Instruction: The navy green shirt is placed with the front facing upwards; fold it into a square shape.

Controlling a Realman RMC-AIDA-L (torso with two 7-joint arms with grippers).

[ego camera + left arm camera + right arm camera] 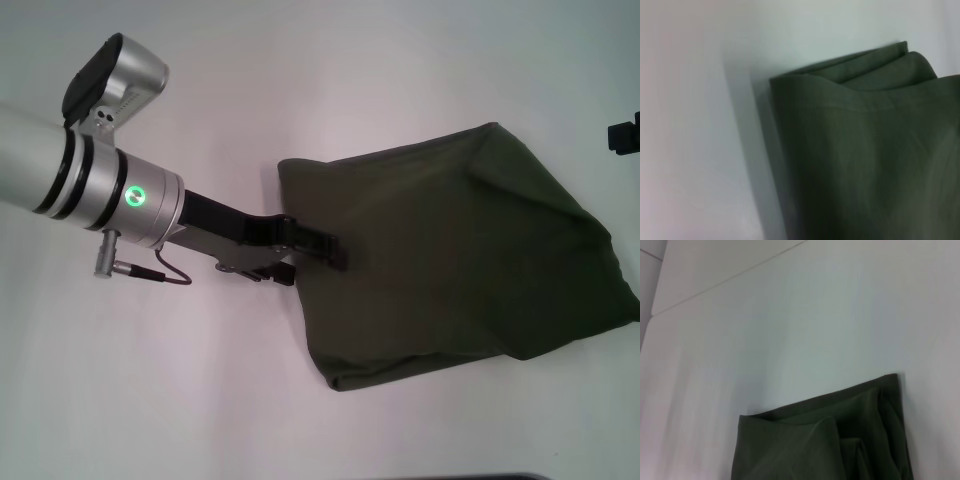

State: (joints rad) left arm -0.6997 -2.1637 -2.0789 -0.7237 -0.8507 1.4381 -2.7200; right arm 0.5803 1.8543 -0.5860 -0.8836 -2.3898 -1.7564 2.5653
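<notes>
The navy green shirt [460, 260] lies folded into a thick, dark olive bundle right of the table's centre, with no lettering showing. My left gripper [332, 248] reaches in from the left and is shut on the shirt's left edge, its black fingers lying over the cloth. The left wrist view shows the shirt [865, 150] close up, with stacked layers at one corner. Folded layers of the shirt [830, 440] also fill the lower part of the right wrist view. Only a small black part of my right gripper [625, 135] shows, at the far right edge, apart from the shirt.
The white table [200, 400] stretches out all around the shirt. A seam in the table [730, 277] runs across the far side in the right wrist view.
</notes>
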